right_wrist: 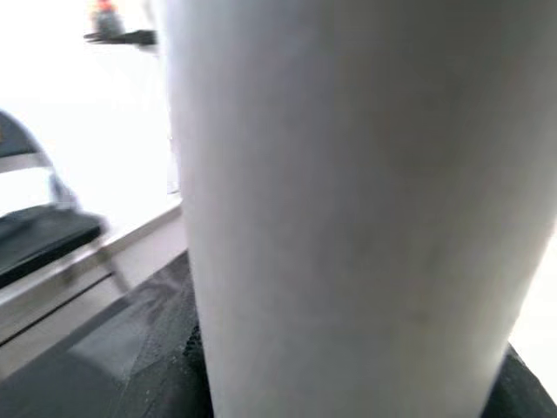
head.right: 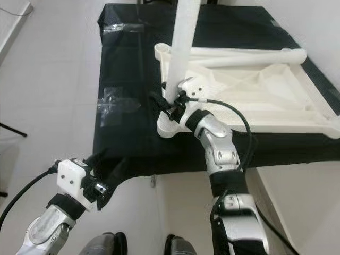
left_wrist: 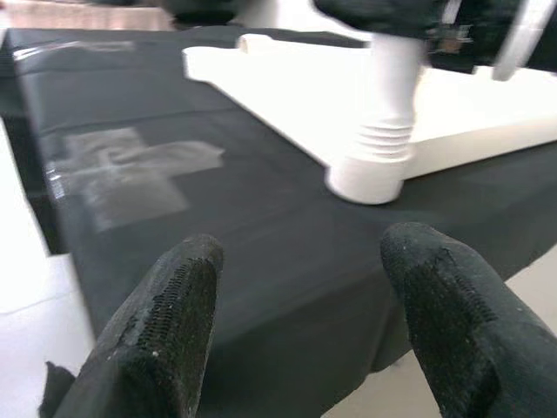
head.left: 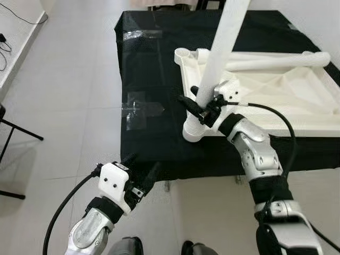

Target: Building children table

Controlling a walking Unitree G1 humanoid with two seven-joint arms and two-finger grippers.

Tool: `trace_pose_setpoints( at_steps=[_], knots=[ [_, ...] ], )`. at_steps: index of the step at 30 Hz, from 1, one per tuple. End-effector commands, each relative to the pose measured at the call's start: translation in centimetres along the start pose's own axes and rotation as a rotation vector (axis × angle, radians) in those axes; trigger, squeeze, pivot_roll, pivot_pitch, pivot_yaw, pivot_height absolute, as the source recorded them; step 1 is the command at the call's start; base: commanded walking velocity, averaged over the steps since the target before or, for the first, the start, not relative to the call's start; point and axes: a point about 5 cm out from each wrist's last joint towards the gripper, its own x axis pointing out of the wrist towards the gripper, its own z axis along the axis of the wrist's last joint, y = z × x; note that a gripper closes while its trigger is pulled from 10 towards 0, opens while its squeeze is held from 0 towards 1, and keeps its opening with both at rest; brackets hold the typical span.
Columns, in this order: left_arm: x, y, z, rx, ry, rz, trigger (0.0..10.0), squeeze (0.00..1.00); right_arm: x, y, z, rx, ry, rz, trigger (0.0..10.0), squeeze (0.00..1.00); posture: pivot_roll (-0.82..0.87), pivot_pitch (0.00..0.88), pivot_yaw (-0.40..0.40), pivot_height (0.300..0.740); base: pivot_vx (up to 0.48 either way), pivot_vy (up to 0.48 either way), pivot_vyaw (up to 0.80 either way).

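I've got the right gripper [head.left: 201,108] clamped on the smooth white plastic cylindrical table leg [head.left: 222,48], upright in the upturned white plastic tabletop's [head.left: 276,90] near corner socket. Left gripper [head.left: 142,171] hangs open, holding nothing, off the black cloth's [head.left: 154,69] near edge.

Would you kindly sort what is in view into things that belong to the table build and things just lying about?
Belongs to the job:
- white tabletop, upside down on the black cloth
- white leg, upright at the near corner socket, gripped by the right pincer
- second white leg, lying on the tabletop

Just lying about:
- clear tape patches on the black cloth
- left pincer, open, idle
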Motion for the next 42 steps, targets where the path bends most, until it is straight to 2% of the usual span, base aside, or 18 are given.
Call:
trace_pose_setpoints(
  at_steps=[1,4,7,8,10,11,14,15,16,17,21,22,23,27,31,32,33,42],
  knots=[
    [0.0,0.0,0.1,0.001,-0.011,0.010,10.0,0.00,-1.4,-0.2,-4.5,0.032,0.226,-0.098,0.0,0.00,0.10,0.244,-0.053,0.740,0.000,0.000,0.00],
    [0.2,0.1,-0.1,-0.004,-0.007,0.008,10.0,0.00,-0.6,-0.6,-4.1,0.027,0.212,-0.167,0.0,0.00,0.09,0.243,-0.050,0.740,0.000,0.000,0.00],
    [0.4,0.0,-0.4,-0.014,0.002,-0.005,10.0,0.00,0.4,-0.1,-3.6,0.033,0.194,-0.149,0.0,0.00,0.10,0.243,-0.049,0.740,0.000,0.000,0.00],
    [0.6,-0.1,-0.6,-0.015,0.004,-0.007,10.0,0.00,1.0,0.3,-2.9,0.042,0.168,-0.118,10.0,0.00,0.09,0.243,-0.048,0.740,0.000,0.000,0.00],
    [0.6,-0.1,-0.6,-0.015,0.004,-0.007,10.0,0.00,1.1,0.4,-2.6,0.044,0.153,-0.109,10.0,0.00,0.09,0.243,-0.048,0.740,0.000,0.000,0.00],
    [0.7,-0.1,-0.7,-0.019,0.004,-0.005,10.0,0.00,1.3,0.4,-2.2,0.048,0.140,-0.089,10.0,0.58,0.09,0.241,-0.047,0.740,0.000,0.000,0.00],
    [0.7,-0.1,-0.7,-0.022,0.005,-0.004,10.0,0.00,1.3,0.4,-1.9,0.049,0.133,-0.077,10.0,0.58,0.09,0.241,-0.047,0.740,0.000,0.000,0.00],
    [0.7,-0.2,-0.7,-0.025,0.005,-0.005,10.0,0.00,1.5,0.5,-1.3,0.059,0.111,-0.018,10.0,1.00,0.09,0.242,-0.048,0.740,0.000,0.000,0.00],
    [0.7,-0.2,-0.7,-0.025,0.005,-0.005,10.0,0.00,1.5,0.5,-1.3,0.059,0.111,-0.018,10.0,1.00,0.09,0.242,-0.048,0.740,0.000,0.000,0.00],
    [0.8,-0.3,-0.8,-0.027,0.004,-0.009,10.0,0.00,2.0,0.4,0.5,0.039,0.038,0.115,10.0,1.00,0.09,0.241,-0.055,0.740,0.000,0.000,0.00],
    [0.9,-0.5,-0.8,-0.026,0.004,-0.012,10.0,0.00,2.3,0.5,1.8,0.006,0.000,0.261,10.0,1.00,0.09,0.242,-0.058,0.740,0.000,0.000,0.00],
    [0.9,-0.5,-0.8,-0.024,0.003,-0.013,10.0,0.00,2.4,0.7,2.6,-0.072,0.007,0.437,10.0,0.00,0.10,0.240,-0.060,0.740,0.000,0.000,0.00],
    [0.9,-0.5,-0.8,-0.024,0.003,-0.013,10.0,0.00,2.4,0.7,2.6,-0.072,0.007,0.437,10.0,0.00,0.10,0.240,-0.060,0.740,0.000,0.000,0.00],
    [1.0,-0.6,-0.9,-0.022,0.003,-0.014,10.0,0.00,2.8,0.9,3.7,-0.139,0.027,0.660,10.0,0.00,0.11,0.238,-0.063,0.740,0.000,0.000,0.00],
    [1.0,-0.7,-0.9,-0.022,0.003,-0.015,10.0,0.00,3.2,1.0,4.0,-0.131,0.033,0.718,10.0,0.00,0.11,0.239,-0.063,0.740,0.000,0.000,0.00],
    [1.0,-0.7,-0.9,-0.021,0.003,-0.015,10.0,0.00,3.6,0.9,4.3,-0.122,0.029,0.731,3.2,0.00,0.11,0.241,-0.063,0.740,0.000,0.000,0.00],
    [1.0,-0.7,-0.9,-0.020,0.003,-0.015,10.0,0.00,3.9,0.9,4.6,-0.111,0.026,0.744,0.0,0.00,0.11,0.242,-0.063,0.740,0.000,0.000,0.00],
    [0.9,-0.9,-0.8,-0.021,0.004,-0.017,10.0,0.00,4.2,0.1,5.0,-0.087,0.003,0.762,0.0,0.00,0.11,0.255,-0.071,0.740,0.000,0.000,0.00]
  ],
)
